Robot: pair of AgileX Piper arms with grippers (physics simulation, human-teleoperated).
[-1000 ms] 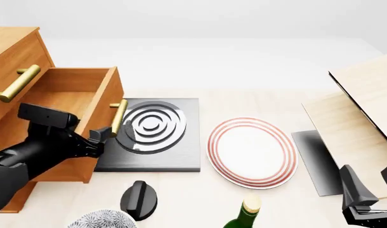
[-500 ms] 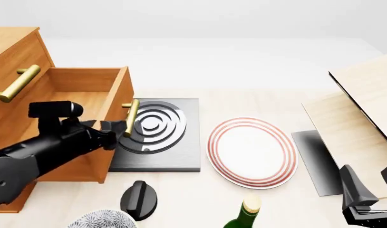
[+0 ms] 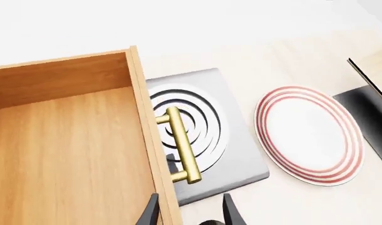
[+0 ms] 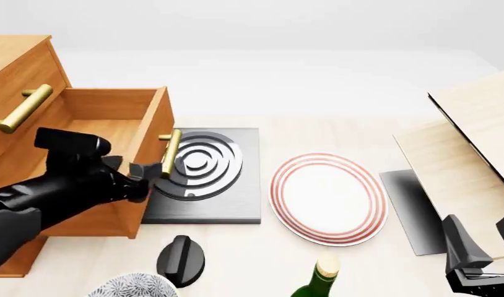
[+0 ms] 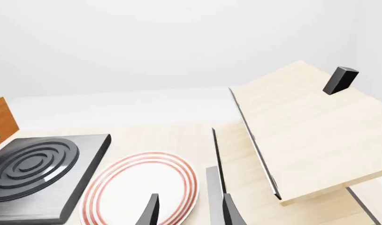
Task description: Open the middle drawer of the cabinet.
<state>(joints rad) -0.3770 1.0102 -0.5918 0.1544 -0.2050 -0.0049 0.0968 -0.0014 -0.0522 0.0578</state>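
We see the left pincer [image 4: 145, 168] released, its fingers [image 3: 231, 212] spread and holding nothing, just short of the brass handle [image 4: 168, 153] of the middle drawer [image 4: 111, 124]. In the left wrist view one finger lies over the drawer's front board and the other beyond it, with the handle [image 3: 181, 145] apart from both. The drawer stands pulled out of the cabinet [image 4: 17, 68], at about 9 o'clock in the front view, its pale inside showing. Its front end hangs over the near edge of a dark burner plate [image 4: 204, 173] with concentric rings. The top drawer's handle [image 4: 21, 108] sits above, at 10 o'clock. At 3 o'clock from the burner lies a red-ringed plate [image 4: 328, 198] on the tabletop [image 4: 335, 133]. At 6 o'clock stand a black knob [image 4: 181, 260] and a green bottle [image 4: 318, 281]. The right pincer [image 4: 483, 244] rests at 4 o'clock, also released and empty, near pale boards [image 4: 475, 136].
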